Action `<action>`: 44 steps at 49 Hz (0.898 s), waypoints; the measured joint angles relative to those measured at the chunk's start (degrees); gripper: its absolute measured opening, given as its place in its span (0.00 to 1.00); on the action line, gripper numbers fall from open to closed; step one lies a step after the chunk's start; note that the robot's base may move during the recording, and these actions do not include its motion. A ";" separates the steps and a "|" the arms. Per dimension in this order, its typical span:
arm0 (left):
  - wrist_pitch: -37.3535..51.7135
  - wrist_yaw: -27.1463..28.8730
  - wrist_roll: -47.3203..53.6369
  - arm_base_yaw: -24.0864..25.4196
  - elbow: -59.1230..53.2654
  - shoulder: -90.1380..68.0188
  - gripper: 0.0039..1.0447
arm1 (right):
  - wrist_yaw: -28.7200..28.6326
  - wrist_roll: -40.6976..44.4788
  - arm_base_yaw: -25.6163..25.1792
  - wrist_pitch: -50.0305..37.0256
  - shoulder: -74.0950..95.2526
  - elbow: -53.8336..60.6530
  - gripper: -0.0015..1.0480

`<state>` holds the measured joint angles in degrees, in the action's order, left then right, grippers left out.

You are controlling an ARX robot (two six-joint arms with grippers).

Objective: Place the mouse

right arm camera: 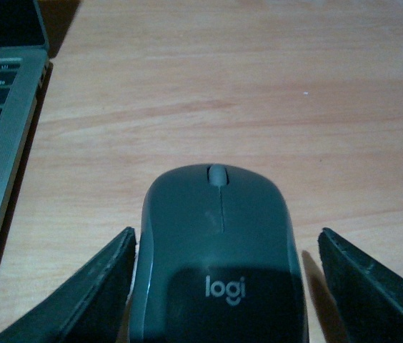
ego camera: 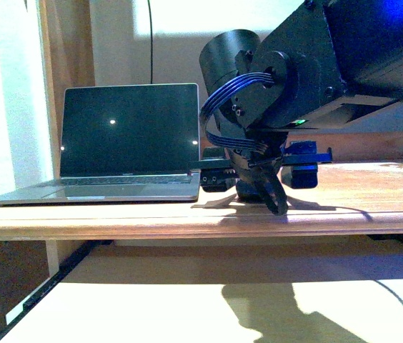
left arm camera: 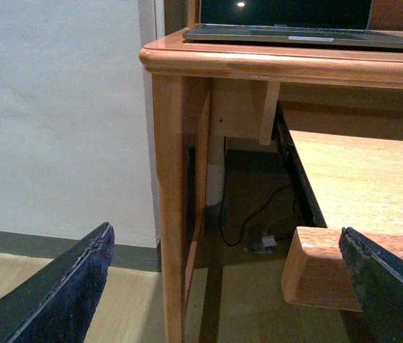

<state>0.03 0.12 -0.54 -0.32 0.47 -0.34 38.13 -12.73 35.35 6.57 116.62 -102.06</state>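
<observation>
On the desk, at the laptop's three o'clock, the mouse sits between the right gripper's spread fingers, its rear cut off; the left gripper, also spread, hangs below desk level.

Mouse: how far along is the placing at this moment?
Done: the mouse appears to rest on the desk, beside the laptop. In hand: the right gripper straddles it, jaws spread, a gap visible at one finger, so it looks released. Left: lifting that arm clear. The left gripper is open, low beside the desk, idle.
</observation>
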 joint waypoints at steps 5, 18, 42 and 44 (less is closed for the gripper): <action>0.00 0.00 0.00 0.00 0.00 0.00 0.93 | -0.92 -0.61 -0.81 -2.97 -1.51 2.47 0.92; 0.00 0.00 0.00 0.00 0.00 0.00 0.93 | -7.41 0.22 -6.01 -19.06 -17.35 20.37 0.93; 0.00 0.00 0.00 0.00 0.00 0.00 0.93 | -49.66 9.35 -19.71 -34.27 -54.40 69.46 0.93; 0.00 0.00 0.00 0.00 0.00 0.00 0.93 | -53.24 9.94 -21.24 -34.32 -56.04 71.60 0.93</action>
<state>0.03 0.12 -0.54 -0.32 0.47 -0.34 -15.11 -2.79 14.11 -27.75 60.58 -30.46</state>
